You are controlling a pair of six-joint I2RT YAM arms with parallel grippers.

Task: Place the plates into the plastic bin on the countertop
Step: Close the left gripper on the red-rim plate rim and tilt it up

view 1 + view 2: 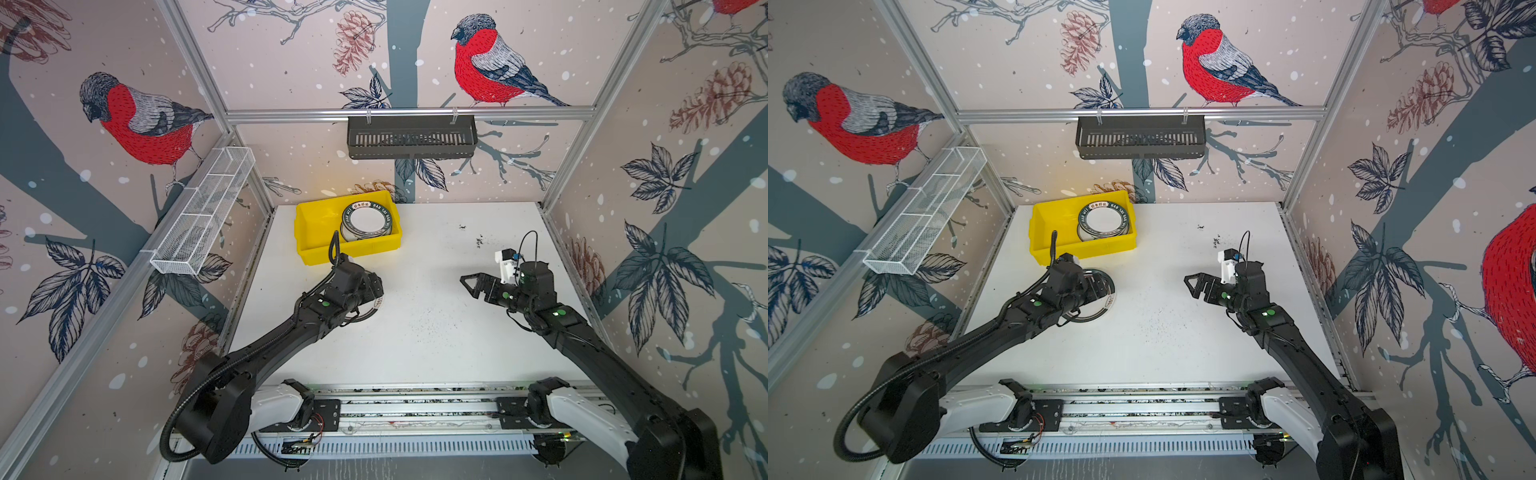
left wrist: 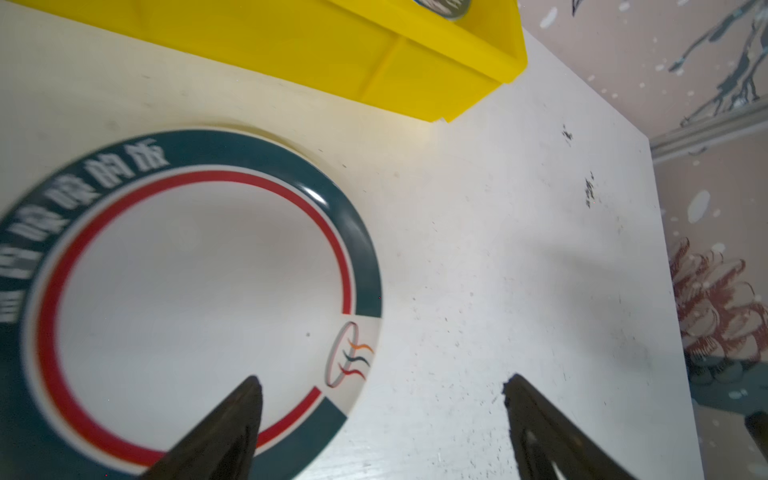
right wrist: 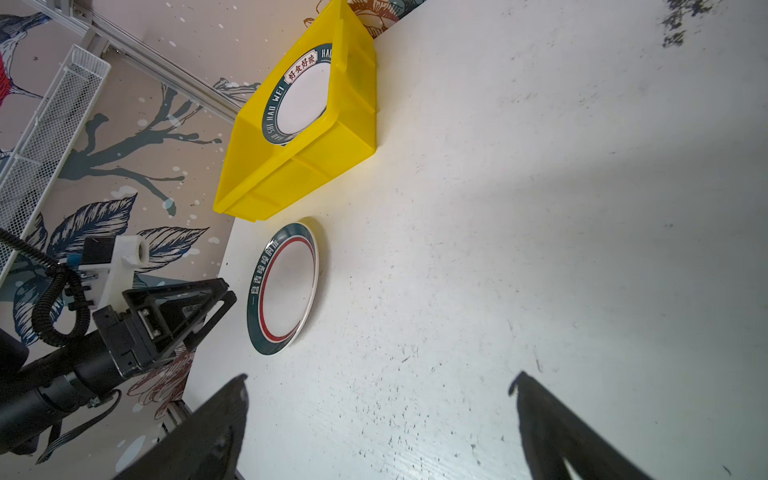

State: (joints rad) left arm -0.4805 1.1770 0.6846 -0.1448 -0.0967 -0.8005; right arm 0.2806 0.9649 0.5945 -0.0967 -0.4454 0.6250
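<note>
nearest the camera, the aluminium rail [image 1: 415,401] carrying both arm bases is seen along the front edge of the flat white speckled countertop [image 1: 415,340]. further in, the right gripper [image 1: 468,287] is held above bare tabletop, its jaws spread wide with nothing between them. across from it, the left gripper [image 2: 382,379] is likewise spread wide and nothing is pinched. in the left wrist view one finger [image 2: 241,415] is seen over the well of a round shallow white plate with a dark-green lettered rim and a thin red ring [image 2: 199,291], and the other over bare table, so the plate's edge is straddled. whether the plate is touched cannot be told. this plate [image 3: 284,289] lies flat on the countertop, just in front of the bright yellow rectangular plastic bin [image 1: 357,250] and apart from it. inside the bin, toward its right end in both top views, a stack of white plates with green lettered rims [image 1: 368,222] is already set; their number cannot be counted. on the walls behind, a white wire-mesh basket [image 1: 203,212] and a black slotted basket [image 1: 411,139] are hung, and no plates are seen in them. the task is judged nearly done: one plate is left outside the bin, and its pickup appears to be the step in hand.
</note>
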